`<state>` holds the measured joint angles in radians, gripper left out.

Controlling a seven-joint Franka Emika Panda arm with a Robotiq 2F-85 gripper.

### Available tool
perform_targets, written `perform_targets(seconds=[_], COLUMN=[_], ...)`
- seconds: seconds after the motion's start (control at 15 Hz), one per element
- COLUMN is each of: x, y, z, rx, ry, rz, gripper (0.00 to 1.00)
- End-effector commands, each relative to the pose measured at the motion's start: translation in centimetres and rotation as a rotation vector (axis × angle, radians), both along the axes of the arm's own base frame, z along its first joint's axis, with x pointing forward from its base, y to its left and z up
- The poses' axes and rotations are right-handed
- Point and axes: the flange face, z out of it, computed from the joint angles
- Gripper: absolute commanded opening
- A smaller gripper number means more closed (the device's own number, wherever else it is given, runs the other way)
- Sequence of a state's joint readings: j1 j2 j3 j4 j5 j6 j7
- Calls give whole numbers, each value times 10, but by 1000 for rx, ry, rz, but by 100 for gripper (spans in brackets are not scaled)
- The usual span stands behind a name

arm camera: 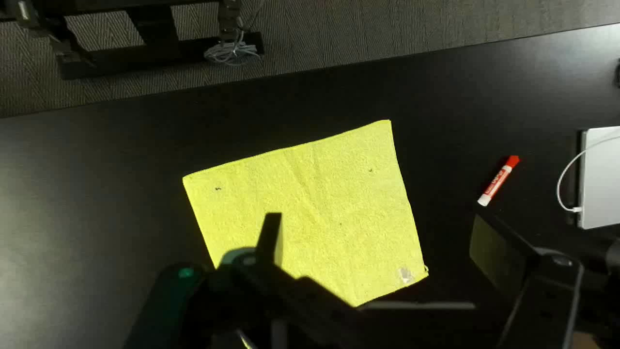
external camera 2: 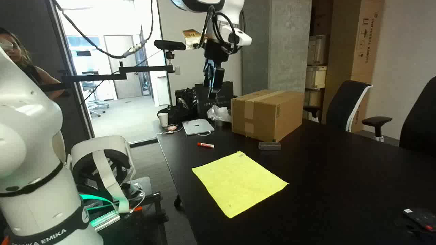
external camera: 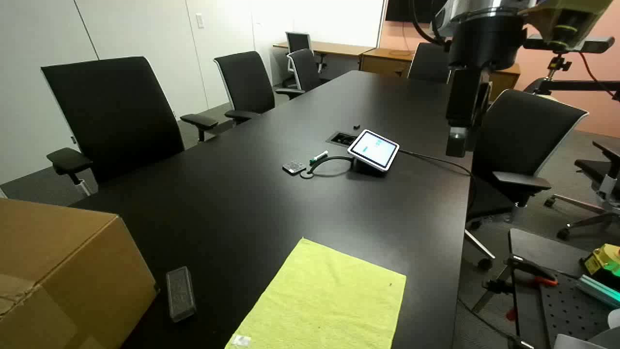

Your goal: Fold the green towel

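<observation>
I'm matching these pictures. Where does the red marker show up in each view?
In an exterior view: not in it; the green-tipped marker there is another.
In an exterior view: red marker near the middle, above the green towel.
Wrist view: red marker right of the green towel, about halfway up.
Shared landmark: the green towel, flat in all three.

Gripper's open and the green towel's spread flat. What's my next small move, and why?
I'd probably lower the gripper a little toward the corner of the green towel that bears the pale patch. The towel lies unfolded on the table, the fingers stand apart, and in the wrist view that corner shows between them. Both exterior views show the gripper hanging clear of the towel.
</observation>
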<state>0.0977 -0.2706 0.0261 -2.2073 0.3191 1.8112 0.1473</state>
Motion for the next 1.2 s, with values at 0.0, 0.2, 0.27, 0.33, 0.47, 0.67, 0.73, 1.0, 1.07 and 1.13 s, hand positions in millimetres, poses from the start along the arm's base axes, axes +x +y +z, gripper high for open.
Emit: perform_targets(seconds=[0.0,0.2,0.27,0.33,0.47,0.67,0.73,1.0,1.07,1.13], x=[1,1,2,4,15,32,36,48,49,49], y=[0,0,-1,-3,-6,-8,-8,-1,1,3], z=[2,6,3,-4,-36,-93,-118,-210,-226,-242], rx=[0,1,0,-4,-10,-14,-9,5,8,8], ry=[-3,-11,-9,-9,-4,-23,-31,-18,-7,7], rz=[0,0,5,10,26,14,21,4,-6,-22], gripper=[100,100,100,100,100,100,100,100,100,100])
